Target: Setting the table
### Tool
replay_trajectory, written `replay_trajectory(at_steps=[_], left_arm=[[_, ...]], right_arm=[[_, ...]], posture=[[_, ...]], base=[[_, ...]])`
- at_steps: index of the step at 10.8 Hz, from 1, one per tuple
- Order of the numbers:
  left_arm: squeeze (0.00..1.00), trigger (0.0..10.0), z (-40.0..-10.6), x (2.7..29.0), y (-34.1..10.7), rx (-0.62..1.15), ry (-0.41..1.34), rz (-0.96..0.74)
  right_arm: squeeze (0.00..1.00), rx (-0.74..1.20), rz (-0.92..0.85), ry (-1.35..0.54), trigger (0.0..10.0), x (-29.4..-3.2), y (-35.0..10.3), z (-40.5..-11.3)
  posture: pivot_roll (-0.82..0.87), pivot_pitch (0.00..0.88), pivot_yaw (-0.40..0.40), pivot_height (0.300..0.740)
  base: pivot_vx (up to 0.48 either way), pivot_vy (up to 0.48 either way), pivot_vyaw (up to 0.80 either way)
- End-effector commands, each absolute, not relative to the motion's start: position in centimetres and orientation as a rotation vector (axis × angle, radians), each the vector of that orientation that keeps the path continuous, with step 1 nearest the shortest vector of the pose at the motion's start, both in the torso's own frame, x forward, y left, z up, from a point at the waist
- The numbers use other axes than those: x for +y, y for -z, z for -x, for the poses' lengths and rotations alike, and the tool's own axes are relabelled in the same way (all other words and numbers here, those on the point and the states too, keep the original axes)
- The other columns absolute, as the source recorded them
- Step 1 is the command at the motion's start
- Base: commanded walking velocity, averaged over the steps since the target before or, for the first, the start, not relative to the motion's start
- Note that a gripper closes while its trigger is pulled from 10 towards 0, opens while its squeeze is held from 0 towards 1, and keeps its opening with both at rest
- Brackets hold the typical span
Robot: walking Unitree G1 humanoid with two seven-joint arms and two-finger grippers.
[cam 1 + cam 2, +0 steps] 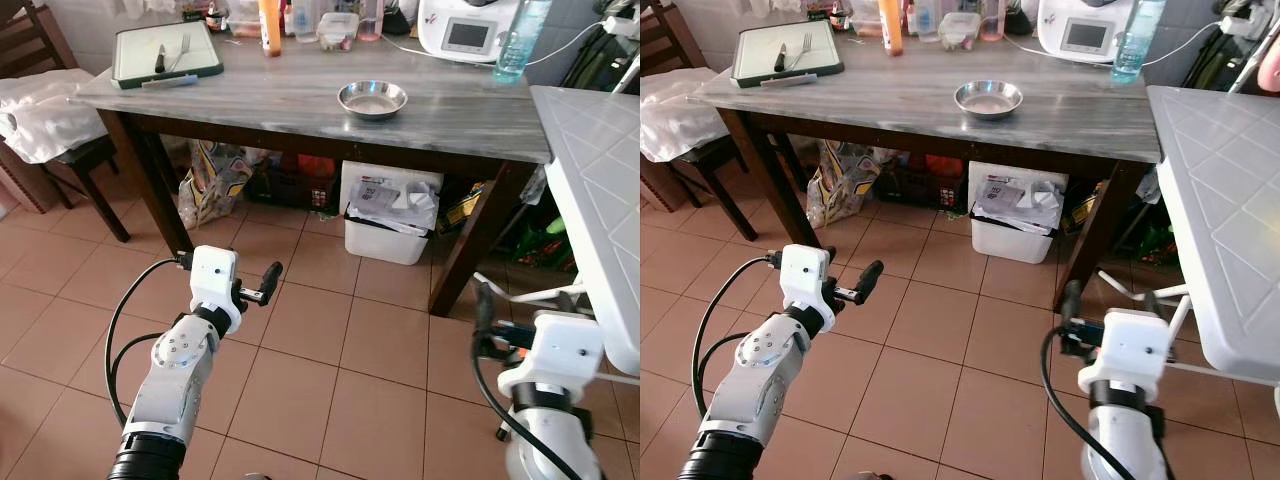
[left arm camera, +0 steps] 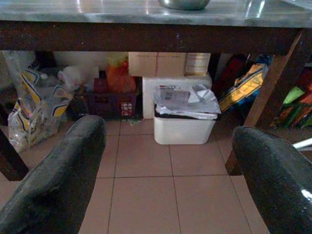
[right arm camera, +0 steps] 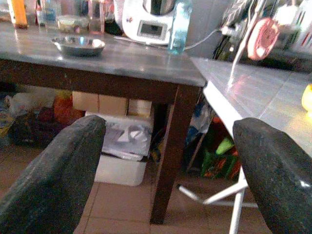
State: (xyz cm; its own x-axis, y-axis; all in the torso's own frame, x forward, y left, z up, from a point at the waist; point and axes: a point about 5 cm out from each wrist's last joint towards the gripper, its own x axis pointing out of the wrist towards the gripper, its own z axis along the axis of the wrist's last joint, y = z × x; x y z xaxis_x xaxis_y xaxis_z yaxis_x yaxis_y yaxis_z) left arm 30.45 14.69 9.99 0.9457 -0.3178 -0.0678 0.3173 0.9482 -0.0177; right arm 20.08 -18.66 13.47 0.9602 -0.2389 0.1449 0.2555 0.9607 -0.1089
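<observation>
Ahead, a grey marble-topped table (image 1: 300,100) on dark wooden legs, long axis running left to right across the scene. Near its middle right, a round steel bowl (image 1: 372,99), upright, mouth up. At the far left corner, a green-rimmed white tray (image 1: 166,52) carrying a knife (image 1: 160,58) and a fork (image 1: 183,50), both lying side by side with long axes pointing away toward the far wall, knife left of fork. Along the far edge, an orange bottle (image 1: 269,27), a lidded plastic container (image 1: 337,30), a white kitchen appliance (image 1: 468,28) and a clear blue water bottle (image 1: 520,40), all upright. Below the table, a white bin (image 2: 184,122) lined with a bag, a patterned sack (image 1: 212,180) to its left. On the right, a white folding table (image 1: 1220,220). Over the tiled floor (image 1: 300,380), left gripper (image 2: 168,183) raised low before the table, fingers spread apart, holding nothing; right gripper (image 3: 168,178) likewise spread wide and empty, near the dark table leg.
</observation>
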Motion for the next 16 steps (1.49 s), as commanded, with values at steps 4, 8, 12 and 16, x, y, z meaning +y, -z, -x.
replay_trajectory(at_steps=[4, 8, 12, 16], left_arm=[[0.0, 10.0, -30.56, 14.49, -10.37, 0.055, 0.35, -0.001], [0.0, 10.0, -30.63, 14.24, -10.35, 0.061, 0.362, 0.004], [0.0, 10.0, -30.71, 14.08, -10.34, 0.061, 0.37, 0.008], [0.0, 10.0, -30.83, 13.92, -10.39, 0.059, 0.382, 0.005]], right_arm=[[0.0, -0.143, 0.152, 0.287, 10.0, -19.16, -13.94, -19.81], [0.0, -0.146, 0.155, 0.297, 10.0, -19.04, -14.0, -19.87], [0.0, -0.152, 0.162, 0.303, 10.0, -19.12, -14.09, -19.99], [0.0, -0.156, 0.169, 0.304, 10.0, -19.08, -14.14, -20.05]], posture=[[0.06, 0.067, 0.03, 0.74], [0.06, 0.067, 0.035, 0.74], [0.06, 0.061, 0.035, 0.74], [0.05, 0.058, 0.035, 0.74]], base=[[0.0, -0.388, 0.0], [0.0, -0.48, 0.0], [0.0, -0.48, 0.0], [0.0, -0.48, 0.0]])
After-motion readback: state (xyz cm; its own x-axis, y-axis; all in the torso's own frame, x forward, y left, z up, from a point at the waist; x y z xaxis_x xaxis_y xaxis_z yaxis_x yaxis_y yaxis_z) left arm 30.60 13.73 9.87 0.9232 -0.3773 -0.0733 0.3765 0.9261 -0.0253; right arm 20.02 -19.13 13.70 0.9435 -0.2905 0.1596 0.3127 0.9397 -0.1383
